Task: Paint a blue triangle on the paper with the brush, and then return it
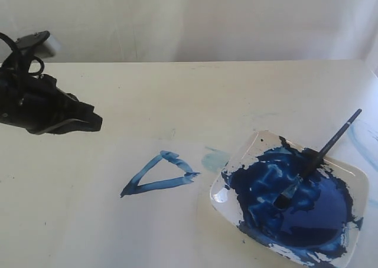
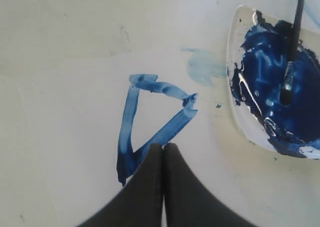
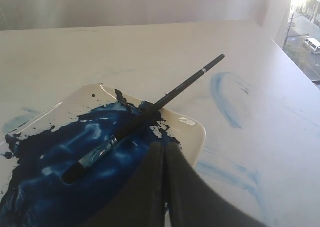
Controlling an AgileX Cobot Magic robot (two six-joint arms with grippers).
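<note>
As things stand: painting and return both look done.
Blue triangle (image 1: 159,185): on the paper (image 1: 88,221), mid-worktop, near the dish (image 1: 357,176).
Brush (image 1: 316,160): lying free in the dish by the worktop's right edge, bristles in paint.
Left end effector (image 2: 163,146): closed, empty, left of the triangle.
Right end effector (image 3: 164,146): closed, empty, facing the dish.
Next: likely just drawing both arms clear.

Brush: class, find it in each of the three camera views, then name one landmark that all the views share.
Exterior view: the brush lies at lower right, handle slanting up to the right.
Left wrist view: brush in the dish, handle running out of frame.
Right wrist view: brush crosses the dish, handle past its rim.
Shared landmark: the white dish.
</note>
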